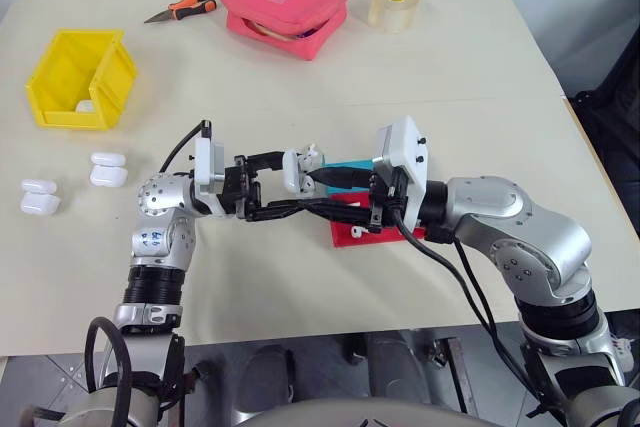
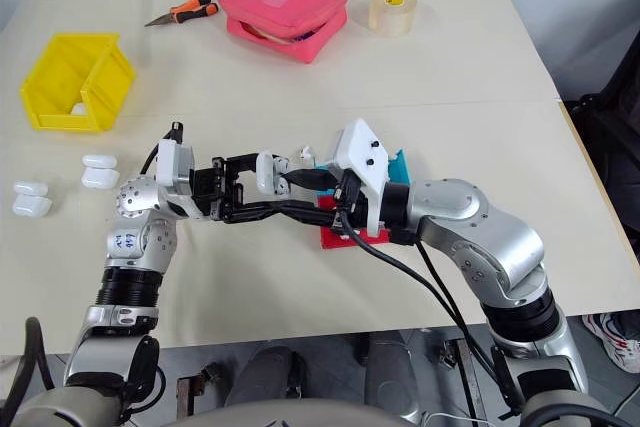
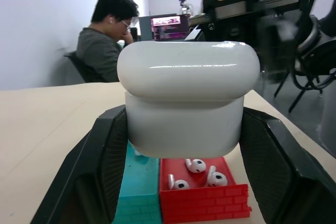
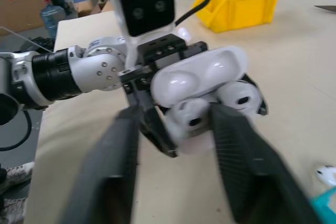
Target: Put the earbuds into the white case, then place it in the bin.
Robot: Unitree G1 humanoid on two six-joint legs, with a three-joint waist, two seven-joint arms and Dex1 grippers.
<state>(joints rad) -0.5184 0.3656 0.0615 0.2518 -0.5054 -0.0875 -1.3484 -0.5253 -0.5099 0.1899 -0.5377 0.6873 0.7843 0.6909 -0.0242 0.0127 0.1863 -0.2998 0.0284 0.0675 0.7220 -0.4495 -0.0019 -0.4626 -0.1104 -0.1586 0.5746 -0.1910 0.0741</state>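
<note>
Left wrist view: three earbuds (image 3: 195, 174), one white case (image 3: 186, 103).

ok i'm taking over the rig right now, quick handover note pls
Left tool: shut on the white case, held above the table, lid open.
Right tool: fingers apart, at the open case; both earbud seats look filled.
Earbuds: three more lie in the red tray, beside the teal tray.
Bin: far left on the table, a small white item inside; two spare cases near it.
Left: shut the lid, put the case in the bin.
</note>
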